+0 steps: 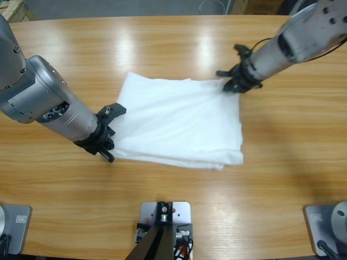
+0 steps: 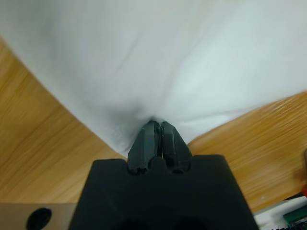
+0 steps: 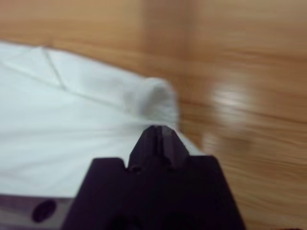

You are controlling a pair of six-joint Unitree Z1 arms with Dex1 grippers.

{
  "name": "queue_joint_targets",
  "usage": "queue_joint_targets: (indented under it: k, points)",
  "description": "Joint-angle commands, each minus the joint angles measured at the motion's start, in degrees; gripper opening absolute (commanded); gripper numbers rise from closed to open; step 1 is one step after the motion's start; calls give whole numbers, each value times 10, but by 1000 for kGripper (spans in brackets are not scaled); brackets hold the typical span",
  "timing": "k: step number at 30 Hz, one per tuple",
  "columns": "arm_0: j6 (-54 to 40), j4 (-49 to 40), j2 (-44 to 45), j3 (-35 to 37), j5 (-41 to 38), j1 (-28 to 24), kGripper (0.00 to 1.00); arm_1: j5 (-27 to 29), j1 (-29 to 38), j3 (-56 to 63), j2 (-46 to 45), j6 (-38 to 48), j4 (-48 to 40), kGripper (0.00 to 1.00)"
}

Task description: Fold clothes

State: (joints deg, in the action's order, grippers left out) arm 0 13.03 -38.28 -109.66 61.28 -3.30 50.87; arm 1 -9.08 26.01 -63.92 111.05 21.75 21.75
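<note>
The clothes are one white T-shirt (image 1: 179,120) lying folded into a rough rectangle on the middle of the wooden table (image 1: 162,43). My left gripper (image 1: 113,131) sits at the shirt's left edge. In the left wrist view its jaws (image 2: 158,128) are pressed together, and the white fabric (image 2: 158,57) puckers at their tips. My right gripper (image 1: 228,83) is at the shirt's far right corner. In the right wrist view it (image 3: 158,132) is shut on the cloth (image 3: 72,120), with a small bunched fold just ahead of the tips. No logo shows.
Bare wood surrounds the shirt on all sides. The left arm's large silver elbow (image 1: 38,92) hangs over the table's left part, and the right forearm (image 1: 293,40) comes in from the upper right corner.
</note>
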Motion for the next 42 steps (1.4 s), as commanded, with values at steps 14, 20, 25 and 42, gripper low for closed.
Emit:
queue_joint_targets:
  k: [14, 20, 25, 42]
  points:
    - [32, -46, -73, 196, -43, -130, 0, -38, 287, 51, -111, 170, -5, 0]
    - [32, -33, -113, 231, -47, -138, 0, -38, 294, 93, -128, 183, -19, 0]
    - [32, -34, -130, 257, -43, -139, 0, -42, 294, 107, -114, 187, -24, 0]
    - [40, -29, -189, 241, -19, -138, 0, -56, 295, 144, -54, 234, -16, 0]
